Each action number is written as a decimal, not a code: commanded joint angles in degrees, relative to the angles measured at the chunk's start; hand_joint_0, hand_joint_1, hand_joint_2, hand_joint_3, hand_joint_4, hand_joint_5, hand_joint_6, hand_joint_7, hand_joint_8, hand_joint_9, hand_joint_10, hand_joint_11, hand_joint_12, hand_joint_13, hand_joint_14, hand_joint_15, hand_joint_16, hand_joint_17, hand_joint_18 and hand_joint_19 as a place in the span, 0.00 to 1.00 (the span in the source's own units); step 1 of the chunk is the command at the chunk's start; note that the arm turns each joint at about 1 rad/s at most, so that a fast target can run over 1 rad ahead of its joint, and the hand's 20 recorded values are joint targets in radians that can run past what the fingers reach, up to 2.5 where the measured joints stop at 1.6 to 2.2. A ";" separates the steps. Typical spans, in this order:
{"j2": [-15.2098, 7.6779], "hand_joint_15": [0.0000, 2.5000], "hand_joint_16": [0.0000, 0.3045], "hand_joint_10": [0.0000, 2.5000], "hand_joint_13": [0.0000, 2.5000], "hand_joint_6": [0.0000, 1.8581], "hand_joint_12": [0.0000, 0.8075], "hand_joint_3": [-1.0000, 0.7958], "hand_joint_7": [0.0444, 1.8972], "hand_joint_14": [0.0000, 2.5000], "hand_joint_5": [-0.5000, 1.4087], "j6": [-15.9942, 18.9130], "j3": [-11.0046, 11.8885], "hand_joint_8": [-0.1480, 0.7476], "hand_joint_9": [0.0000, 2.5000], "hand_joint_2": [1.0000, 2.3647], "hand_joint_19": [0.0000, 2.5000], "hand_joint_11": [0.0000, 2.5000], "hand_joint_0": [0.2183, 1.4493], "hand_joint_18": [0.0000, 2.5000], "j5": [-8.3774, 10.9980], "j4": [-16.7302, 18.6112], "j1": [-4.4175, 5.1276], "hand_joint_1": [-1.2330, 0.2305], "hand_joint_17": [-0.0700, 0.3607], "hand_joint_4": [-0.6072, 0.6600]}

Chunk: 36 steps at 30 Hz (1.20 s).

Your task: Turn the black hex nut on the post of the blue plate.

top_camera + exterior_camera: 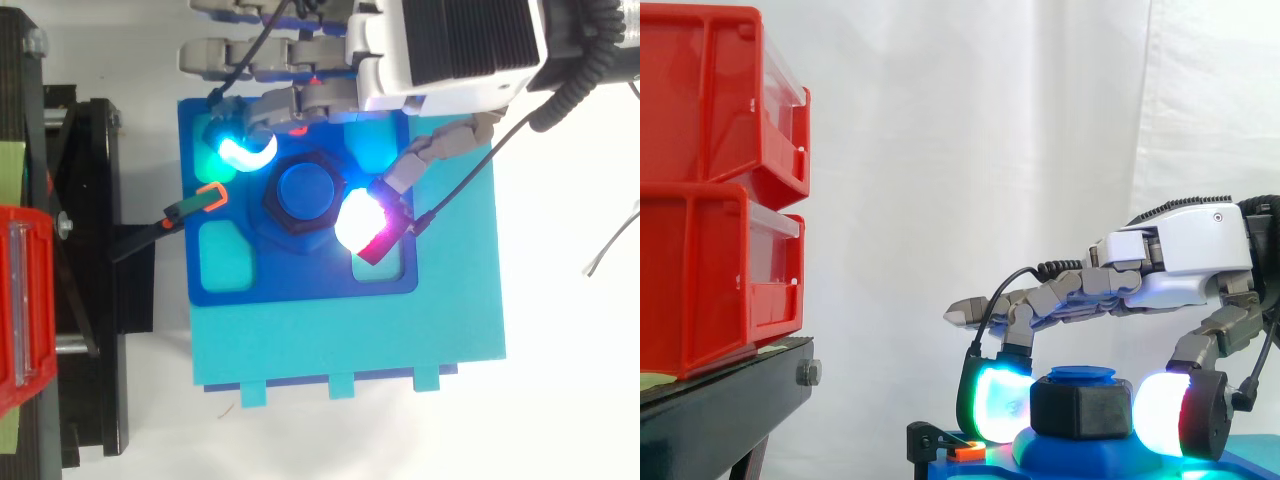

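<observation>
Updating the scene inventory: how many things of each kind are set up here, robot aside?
Red bins: 2
Black hex nut: 1
Blue post: 1
Blue plate: 1
Teal base: 1
Black stand: 1
Orange-tipped black clip: 1
Total: 8

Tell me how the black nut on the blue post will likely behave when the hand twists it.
Probably rigid: the nut looks like thick plastic with crisp edges. Its flat sides should resist slipping under the hand's pads, which appear pressed on opposite sides. Seated on the post of the plate, it should spin in place, not roll or tip.
</observation>
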 commanded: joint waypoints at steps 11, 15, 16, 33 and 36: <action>0.02 0.02 0.10 0.00 0.00 0.31 0.29 0.28 0.38 0.00 0.12 0.00 0.00 0.21 0.00 0.00 0.07 0.00 0.22 0.01 0.09 -0.26 0.25 0.38 0.32 0.66; 0.02 0.02 0.10 0.00 0.00 0.32 0.29 0.28 0.38 0.00 0.12 0.00 0.00 0.21 0.00 0.00 0.07 0.00 0.22 0.01 0.09 -0.53 0.42 0.38 0.32 0.67; 0.02 0.02 0.10 0.00 0.00 0.32 0.29 0.28 0.38 0.00 0.12 0.00 0.00 0.21 0.00 0.00 0.07 0.00 0.21 0.01 0.09 -0.53 0.42 0.38 0.32 0.67; 0.02 0.03 0.10 0.00 0.00 0.33 0.28 0.28 0.36 0.00 0.13 -1.32 0.00 0.20 0.00 0.00 0.08 0.00 0.23 0.01 0.09 -1.23 0.69 0.40 0.32 0.72; 0.02 0.03 0.10 0.00 0.00 0.33 0.28 0.28 0.36 0.00 0.13 -1.32 0.00 0.20 0.00 0.00 0.08 0.00 0.22 0.01 0.09 -1.23 0.69 0.40 0.32 0.72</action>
